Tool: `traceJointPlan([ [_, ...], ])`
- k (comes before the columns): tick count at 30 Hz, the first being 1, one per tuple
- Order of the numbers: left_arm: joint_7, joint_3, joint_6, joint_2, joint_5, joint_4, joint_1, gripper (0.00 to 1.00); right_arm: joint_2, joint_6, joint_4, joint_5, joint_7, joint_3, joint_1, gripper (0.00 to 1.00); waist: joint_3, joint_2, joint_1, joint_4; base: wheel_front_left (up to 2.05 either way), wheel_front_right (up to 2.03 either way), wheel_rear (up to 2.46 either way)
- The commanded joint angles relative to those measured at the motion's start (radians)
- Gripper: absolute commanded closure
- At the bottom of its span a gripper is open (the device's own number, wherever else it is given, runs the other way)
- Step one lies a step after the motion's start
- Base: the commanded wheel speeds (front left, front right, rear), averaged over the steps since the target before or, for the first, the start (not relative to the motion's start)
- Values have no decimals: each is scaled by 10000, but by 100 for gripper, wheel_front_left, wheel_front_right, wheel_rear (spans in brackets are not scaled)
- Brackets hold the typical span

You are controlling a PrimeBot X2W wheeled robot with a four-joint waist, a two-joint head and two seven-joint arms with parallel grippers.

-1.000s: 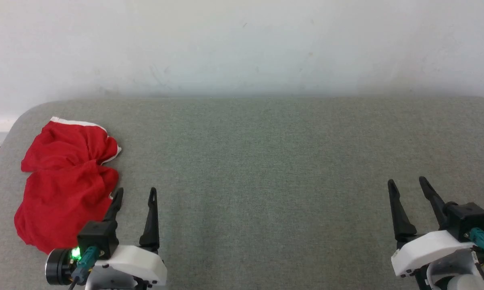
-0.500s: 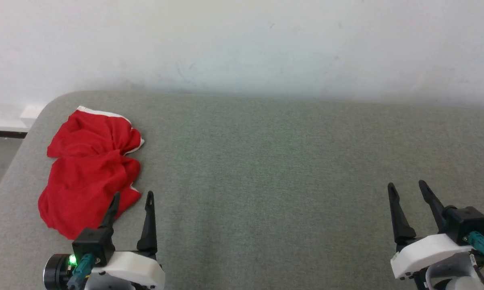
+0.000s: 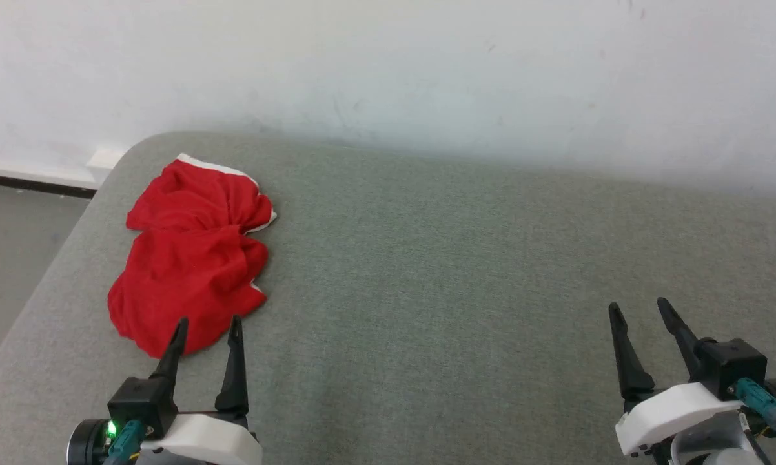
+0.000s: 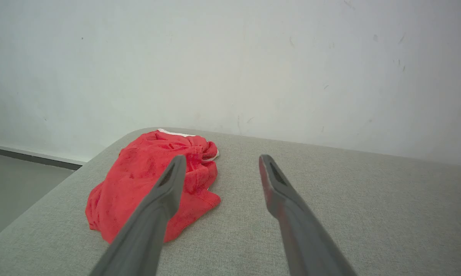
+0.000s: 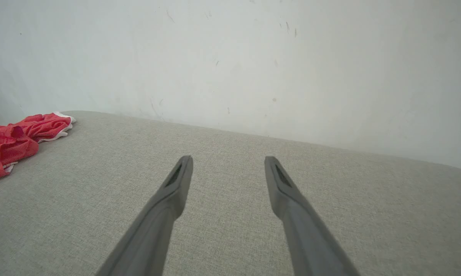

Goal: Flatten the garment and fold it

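The crumpled bright red shorts (image 3: 191, 255) were bunched far left on the grey fabric surface (image 3: 459, 258); left gripper (image 3: 208, 320) and right gripper (image 3: 638, 303) were held apart, empty. Stacked layers might be pinched together.

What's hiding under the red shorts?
The red shorts lie crumpled on the grey padded surface, which shows around them. Anything beneath their folds is covered, so I cannot tell.
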Motion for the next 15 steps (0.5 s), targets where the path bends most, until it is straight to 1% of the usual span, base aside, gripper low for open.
traceJointPlan([
  [1,-117,25,-62,-12,-88,-17,182,0,19,-12,76,38,-116,30,35,0,16,1,0,257,0,0,0],
  [15,-410,135,-2,-15,-445,-55,358,0,23,-15,336,37,-409,275,-149,0,137,1,0,1400,0,0,0],
])
